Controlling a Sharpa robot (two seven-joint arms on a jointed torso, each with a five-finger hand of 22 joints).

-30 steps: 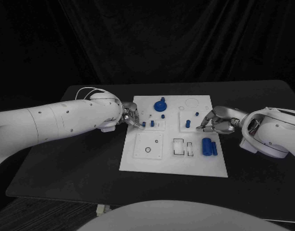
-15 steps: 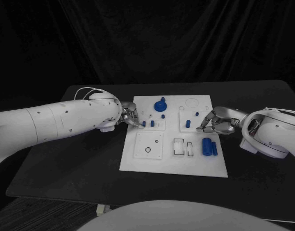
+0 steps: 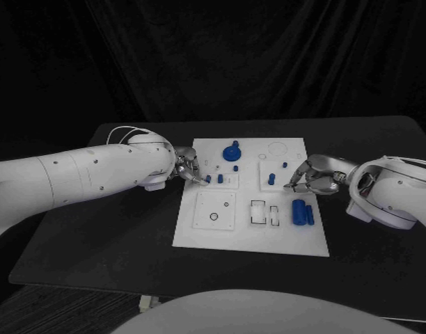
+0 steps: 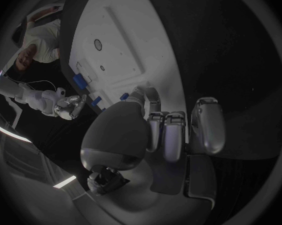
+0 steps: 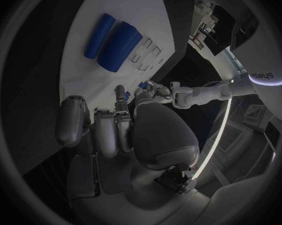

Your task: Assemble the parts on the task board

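Blue cylinders lie on the flat white task board.

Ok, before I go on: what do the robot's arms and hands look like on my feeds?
Both arms are smooth, rounded white shells with small dark dots on the casing. The left arm carries a thin pale cable looping over its wrist; the right arm has a similar cable near its wrist. The left hand and the right hand are silver metal, with segmented fingers and a domed, glossy back.
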